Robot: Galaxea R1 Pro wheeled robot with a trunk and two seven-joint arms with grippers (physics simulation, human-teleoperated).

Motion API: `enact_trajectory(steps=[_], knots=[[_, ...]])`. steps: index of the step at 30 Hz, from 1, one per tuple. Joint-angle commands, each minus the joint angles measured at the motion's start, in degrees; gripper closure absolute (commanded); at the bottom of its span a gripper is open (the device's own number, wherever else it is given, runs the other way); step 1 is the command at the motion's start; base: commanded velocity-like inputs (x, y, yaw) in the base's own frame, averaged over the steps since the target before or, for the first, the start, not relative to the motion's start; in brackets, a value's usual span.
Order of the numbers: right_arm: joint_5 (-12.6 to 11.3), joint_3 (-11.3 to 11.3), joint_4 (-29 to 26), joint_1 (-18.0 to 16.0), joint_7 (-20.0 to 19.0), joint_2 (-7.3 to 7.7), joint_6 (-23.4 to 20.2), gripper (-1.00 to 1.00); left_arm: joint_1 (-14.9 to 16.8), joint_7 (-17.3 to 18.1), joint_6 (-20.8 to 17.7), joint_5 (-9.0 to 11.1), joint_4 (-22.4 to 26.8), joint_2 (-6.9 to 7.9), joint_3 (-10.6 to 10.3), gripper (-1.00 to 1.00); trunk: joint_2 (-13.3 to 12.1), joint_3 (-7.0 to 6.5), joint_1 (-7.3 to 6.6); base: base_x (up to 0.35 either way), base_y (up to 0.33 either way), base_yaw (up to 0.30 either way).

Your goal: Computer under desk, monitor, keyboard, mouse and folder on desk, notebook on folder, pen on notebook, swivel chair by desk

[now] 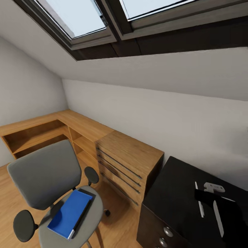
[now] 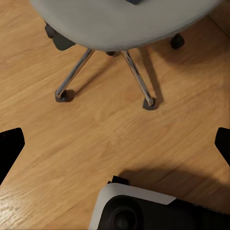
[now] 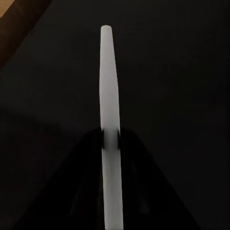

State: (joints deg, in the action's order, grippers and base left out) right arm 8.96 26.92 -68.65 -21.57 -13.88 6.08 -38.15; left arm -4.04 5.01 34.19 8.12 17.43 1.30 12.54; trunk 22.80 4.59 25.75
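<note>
Right wrist view: pen (image 3: 108, 96) clamped between the right gripper (image 3: 111, 143) fingers over the black desk (image 3: 182, 72), no legible writing; head view puts the blue folder (image 1: 70, 213) on the swivel chair (image 1: 44, 175) seat beside the wooden drawer chest (image 1: 127, 162); left gripper (image 2: 115, 143) fingers spread wide above the floor (image 2: 110, 134).

Your head view takes in the black surface (image 1: 172, 193) at lower right, a white pen (image 1: 199, 204) held above it in the right gripper. On the wooden floor (image 1: 10, 193) stands the swivel chair (image 1: 43, 172), its grey seat carrying the blue folder (image 1: 69, 214) with a dark notebook (image 1: 84, 205) along one edge.
</note>
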Motion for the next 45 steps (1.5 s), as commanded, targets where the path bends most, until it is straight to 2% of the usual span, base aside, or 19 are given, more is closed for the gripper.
enact_trajectory(steps=[1, 14, 26, 34, 45], knots=[[0.53, 0.08, 0.08, -0.05, -0.44, -0.01, -0.11, 1.0, -0.01, 0.53, 0.0, 0.58, 0.09, 0.0, 0.08, -1.0, 0.12, 0.11, 0.04, 0.0, -0.057, 0.0], [0.61, -0.33, 4.65, -0.1, -0.44, 0.07, 2.38, 1.0, -0.01, 0.53, 0.05, 0.55, 0.13, -0.01, 0.03, -1.0, 0.12, 0.11, 0.04, 0.0, -0.049, 0.0], [0.62, -0.54, 7.5, -0.14, -0.36, 0.08, 7.6, 1.0, -0.01, 0.49, 0.09, 0.62, 0.31, -0.46, 0.03, -1.0, 0.12, 0.11, 0.04, 0.0, -0.005, 0.0], [0.65, -0.55, 8.96, -0.14, -0.36, 0.08, 9.42, 1.0, -0.01, 0.35, 0.04, 0.66, 0.33, -1.07, -0.01, -1.0, 3.33, 1.55, 1.79, 0.0, 0.0, 0.0], [0.63, -0.55, 9.7, -0.22, -0.35, 0.08, 10.31, 1.0, -0.01, 0.27, 0.08, 0.67, 0.33, -1.18, 0.01, -1.0, 7.74, 3.52, 4.21, 0.0, 0.0, 0.0]])
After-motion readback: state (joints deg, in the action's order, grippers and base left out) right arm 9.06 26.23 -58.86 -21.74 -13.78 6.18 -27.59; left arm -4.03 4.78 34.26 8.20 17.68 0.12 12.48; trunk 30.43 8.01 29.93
